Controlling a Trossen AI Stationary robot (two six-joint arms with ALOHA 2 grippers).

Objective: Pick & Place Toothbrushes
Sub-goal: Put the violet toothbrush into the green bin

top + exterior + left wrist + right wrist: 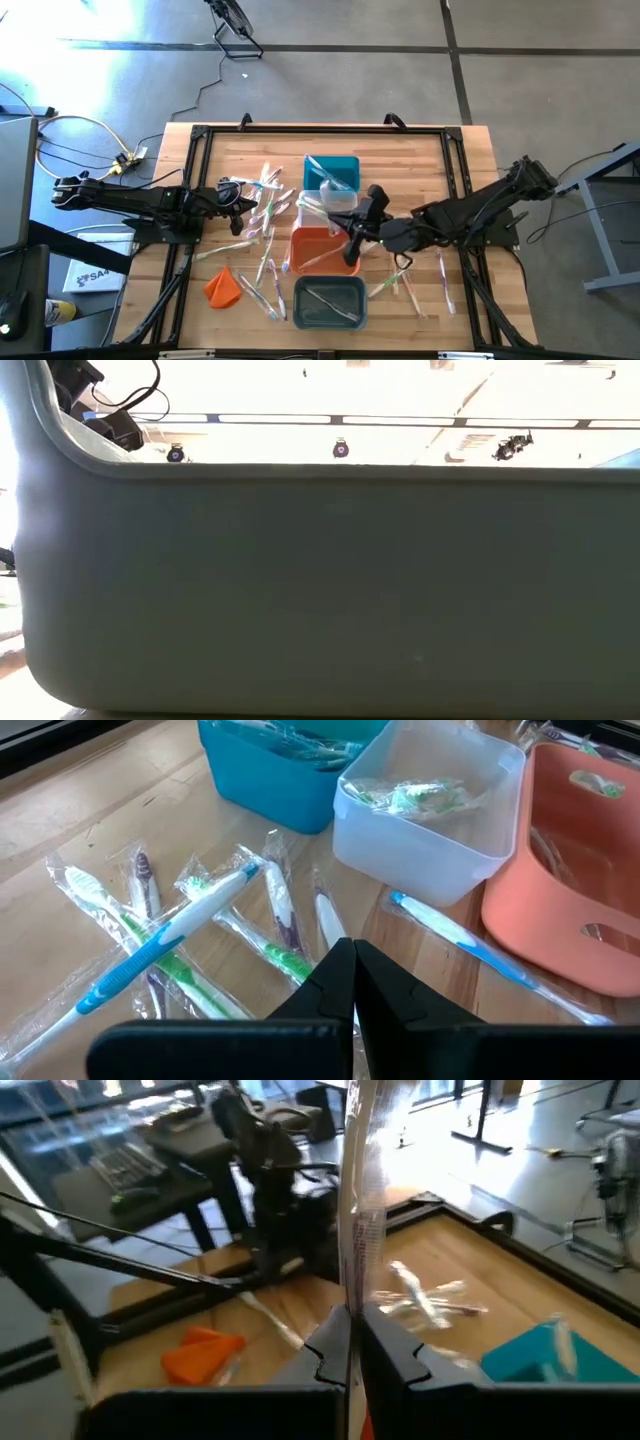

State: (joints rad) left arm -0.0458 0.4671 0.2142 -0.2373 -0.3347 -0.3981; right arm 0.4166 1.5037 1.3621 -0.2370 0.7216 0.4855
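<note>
Wrapped toothbrushes [262,215] lie loose on the wooden table to the left of the bins, and more toothbrushes [430,285] lie to the right. My left gripper [243,197] hovers shut over the left pile [190,935] with nothing between its fingers. My right gripper [352,245] is above the orange bin [318,252], shut on one clear-wrapped toothbrush [358,1190]. The teal bin [331,170] and the clear bin [430,815] hold toothbrushes. My right gripper pinches the wrapped toothbrush between its two fingers at one end of the wrapper [350,1295]. The rest of the brush sticks out past the fingertips, up through the wrist view. It is lifted clear of the table, over the orange bin.
The bins stand in a column down the table's middle, with a grey bin [330,303] nearest; its wall [320,590] fills the low view. An orange cloth lump [222,287] lies near the front left. A black frame [195,140] runs round the table.
</note>
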